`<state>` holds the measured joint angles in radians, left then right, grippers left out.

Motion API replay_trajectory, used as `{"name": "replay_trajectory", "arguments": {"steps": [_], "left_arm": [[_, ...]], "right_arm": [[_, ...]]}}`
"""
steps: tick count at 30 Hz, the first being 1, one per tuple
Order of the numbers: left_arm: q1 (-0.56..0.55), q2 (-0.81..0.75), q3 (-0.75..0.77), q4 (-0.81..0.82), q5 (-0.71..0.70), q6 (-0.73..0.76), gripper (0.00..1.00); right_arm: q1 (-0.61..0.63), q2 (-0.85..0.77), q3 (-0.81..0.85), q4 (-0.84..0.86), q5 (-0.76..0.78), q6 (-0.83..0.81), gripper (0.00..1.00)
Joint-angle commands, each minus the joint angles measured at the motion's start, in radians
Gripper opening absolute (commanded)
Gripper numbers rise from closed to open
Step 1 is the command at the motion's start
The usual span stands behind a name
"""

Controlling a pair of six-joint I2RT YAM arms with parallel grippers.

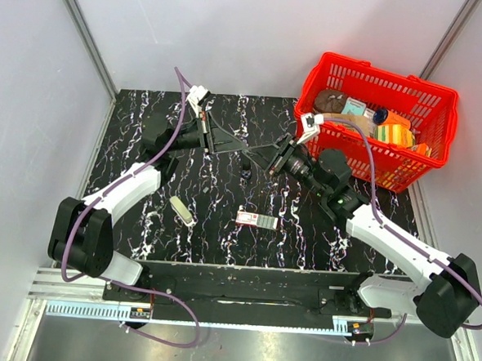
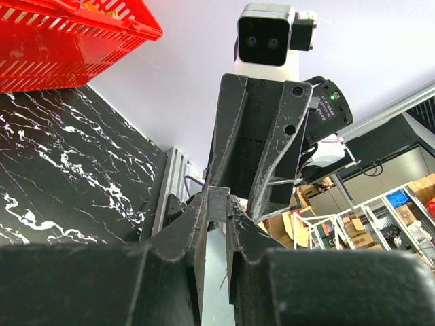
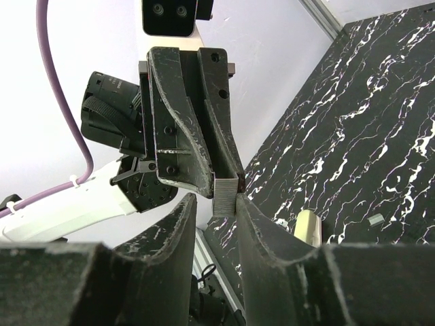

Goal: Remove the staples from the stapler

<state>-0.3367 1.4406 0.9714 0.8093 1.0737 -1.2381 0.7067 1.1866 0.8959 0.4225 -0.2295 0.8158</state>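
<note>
A short grey strip of staples (image 3: 225, 193) hangs above the table between the two grippers. My left gripper (image 2: 219, 207) is shut on one end of the strip (image 2: 219, 202). My right gripper (image 3: 215, 201) faces it from the other side, open. One of its fingers touches the strip and the other stands a small gap away. In the top view the two grippers meet tip to tip, left (image 1: 240, 148) and right (image 1: 257, 155), over the middle of the table. The cream stapler (image 1: 182, 210) lies on the table at the near left, also seen in the right wrist view (image 3: 307, 227).
A red basket (image 1: 430, 98) of assorted goods stands at the back right, close behind the right arm. A small red and white box (image 1: 257, 221) lies near the front middle. A small grey piece (image 1: 207, 192) and a dark bit (image 1: 245, 174) lie on the black marbled table (image 1: 147, 109).
</note>
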Motion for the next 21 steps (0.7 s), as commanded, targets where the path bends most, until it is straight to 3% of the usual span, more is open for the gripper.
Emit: {"name": "replay_trajectory", "arguments": {"steps": [1,13,21], "left_arm": [[-0.004,-0.032,0.033,0.015,-0.004,0.023,0.06],[-0.002,-0.034,0.043,-0.010,-0.009,0.029,0.07],[-0.002,-0.025,0.058,-0.013,-0.011,0.020,0.11]], "right_arm": [[0.002,-0.015,0.032,0.058,-0.036,-0.013,0.34],[0.011,-0.015,0.032,0.050,-0.050,-0.026,0.27],[0.019,-0.028,0.032,0.033,-0.041,-0.041,0.16]]}}
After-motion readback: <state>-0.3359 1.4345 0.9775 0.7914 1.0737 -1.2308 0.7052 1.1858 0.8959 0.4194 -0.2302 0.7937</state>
